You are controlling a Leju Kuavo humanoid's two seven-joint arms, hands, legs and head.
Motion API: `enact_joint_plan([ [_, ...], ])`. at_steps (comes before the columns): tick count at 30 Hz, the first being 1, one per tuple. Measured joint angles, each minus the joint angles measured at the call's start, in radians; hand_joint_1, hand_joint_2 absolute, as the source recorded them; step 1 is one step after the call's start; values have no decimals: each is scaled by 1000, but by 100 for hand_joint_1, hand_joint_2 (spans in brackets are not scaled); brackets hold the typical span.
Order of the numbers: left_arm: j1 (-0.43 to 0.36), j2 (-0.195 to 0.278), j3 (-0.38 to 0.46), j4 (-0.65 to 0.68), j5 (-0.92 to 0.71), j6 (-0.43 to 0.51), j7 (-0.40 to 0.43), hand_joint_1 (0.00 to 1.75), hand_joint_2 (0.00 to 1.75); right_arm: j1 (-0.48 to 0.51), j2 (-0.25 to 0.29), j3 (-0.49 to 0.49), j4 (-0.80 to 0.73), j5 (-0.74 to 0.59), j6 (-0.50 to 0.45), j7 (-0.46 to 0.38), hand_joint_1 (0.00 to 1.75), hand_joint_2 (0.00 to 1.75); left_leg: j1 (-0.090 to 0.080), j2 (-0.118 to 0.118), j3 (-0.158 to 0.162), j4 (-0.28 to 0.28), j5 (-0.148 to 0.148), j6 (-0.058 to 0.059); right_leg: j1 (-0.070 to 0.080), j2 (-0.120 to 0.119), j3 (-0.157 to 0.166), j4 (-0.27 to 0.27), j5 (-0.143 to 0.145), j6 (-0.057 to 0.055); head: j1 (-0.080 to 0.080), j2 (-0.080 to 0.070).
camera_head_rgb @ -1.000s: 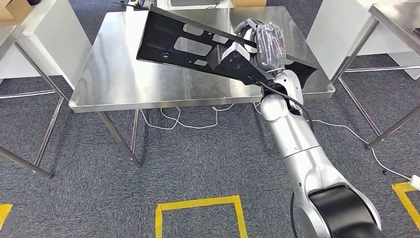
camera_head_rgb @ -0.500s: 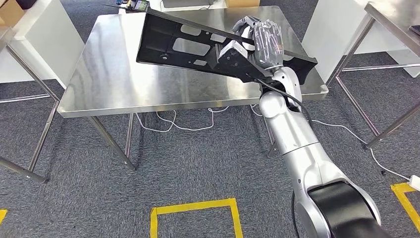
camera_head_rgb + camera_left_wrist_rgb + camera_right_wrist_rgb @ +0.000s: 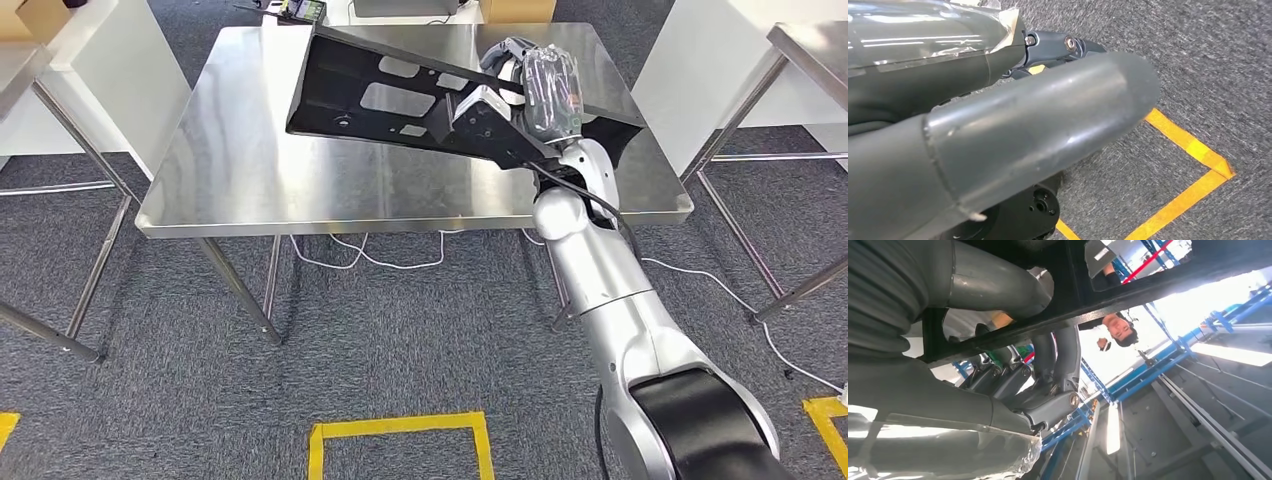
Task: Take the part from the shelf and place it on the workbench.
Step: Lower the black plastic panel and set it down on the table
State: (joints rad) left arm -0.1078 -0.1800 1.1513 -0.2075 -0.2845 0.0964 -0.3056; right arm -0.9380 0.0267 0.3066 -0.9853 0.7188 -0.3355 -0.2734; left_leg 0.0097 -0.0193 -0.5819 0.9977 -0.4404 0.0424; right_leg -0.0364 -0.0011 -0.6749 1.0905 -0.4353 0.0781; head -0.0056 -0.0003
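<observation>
1. The right hand (image 3: 535, 85) grasps the black part (image 3: 400, 95), a long flat panel with cut-outs, near its right end. In the head view the part sits in the upper middle of the frame, over the steel workbench (image 3: 230, 160), its left end raised and apparently off the surface.
2. The left hand (image 3: 998, 135) hangs over grey carpet and yellow floor tape (image 3: 1193, 145); it is released.
3. Risk: the grip sits far toward one end, so the long free end could swing or sag and strike the workbench edge-first, or twist out of the fingers (image 3: 1058, 365) during lowering.
4. Risk: a small dark device (image 3: 300, 10) at the top edge of the frame lies near the part's far corner and could be knocked.
5. Hard to make out: the hand's wrapping hides the fingers in the head view, and whether the part's right tip touches the bench is unclear.
</observation>
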Motion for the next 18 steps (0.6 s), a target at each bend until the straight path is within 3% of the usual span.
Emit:
enact_joint_plan([
  [2, -1, 0, 0, 0, -1, 0, 0, 0, 0, 0, -2, 2, -1, 2, -2, 4, 175, 175, -5, -3, 2, 11, -16, -14, 1, -1, 32, -72, 30, -7, -4, 0],
  [3, -1, 0, 0, 0, -2, -1, 0, 0, 0, 0, -4, 4, -2, 6, -3, 9, 175, 175, -7, -3, 3, 14, -23, -20, 3, -2, 38, -82, 33, -15, -7, 0],
  [6, 0, 0, 0, 0, -6, 0, 0, 0, 0, -10, -8, 5, -1, 31, -6, 33, 175, 175, 1, 2, -3, 44, -50, -36, -12, -1, 48, -83, 27, -40, -12, 0],
  [8, 0, 1, 0, 0, -9, 0, 2, 0, 0, -30, -8, 5, 7, 53, -6, 55, 175, 175, 5, 8, -60, 159, -104, -47, -16, 0, 57, -85, 20, -54, -13, 0],
  [10, 1, 1, 0, 0, -10, 1, 3, 0, 0, -58, -8, 5, 32, 84, -6, 75, 175, 175, 11, 11, -144, 299, -149, -57, -14, -1, 66, -85, 12, -62, -14, 0],
  [11, 1, 1, 0, 0, -11, 2, 4, 0, 0, -69, -9, 5, 47, 98, -7, 82, 175, 175, 15, 12, -170, 327, -143, -61, -14, 0, 72, -85, 7, -63, -14, 0],
  [12, 2, 1, 0, 0, -11, 2, 4, 0, 0, -78, -10, 5, 60, 111, -8, 88, 175, 175, 20, 14, -177, 319, -120, -64, -15, 0, 78, -85, 2, -61, -14, 0],
  [15, 3, 3, 0, 0, -11, 4, 4, 0, 0, -106, -13, 5, 90, 150, -13, 110, 175, 175, 33, 25, -121, 154, -2, -71, -18, 0, 99, -83, -16, -47, -15, 0],
  [17, 2, 3, -1, 1, -12, 5, 5, 0, 0, -138, -14, 5, 119, 182, -15, 129, 175, 175, 34, 30, -85, 57, 39, -69, -10, 1, 104, -79, -28, -33, -18, 0],
  [18, 2, 3, -1, 1, -12, 6, 7, 0, 0, -156, -15, 5, 134, 193, -15, 136, 175, 175, 32, 30, -79, 39, 40, -64, -4, 2, 104, -79, -32, -26, -17, 0],
])
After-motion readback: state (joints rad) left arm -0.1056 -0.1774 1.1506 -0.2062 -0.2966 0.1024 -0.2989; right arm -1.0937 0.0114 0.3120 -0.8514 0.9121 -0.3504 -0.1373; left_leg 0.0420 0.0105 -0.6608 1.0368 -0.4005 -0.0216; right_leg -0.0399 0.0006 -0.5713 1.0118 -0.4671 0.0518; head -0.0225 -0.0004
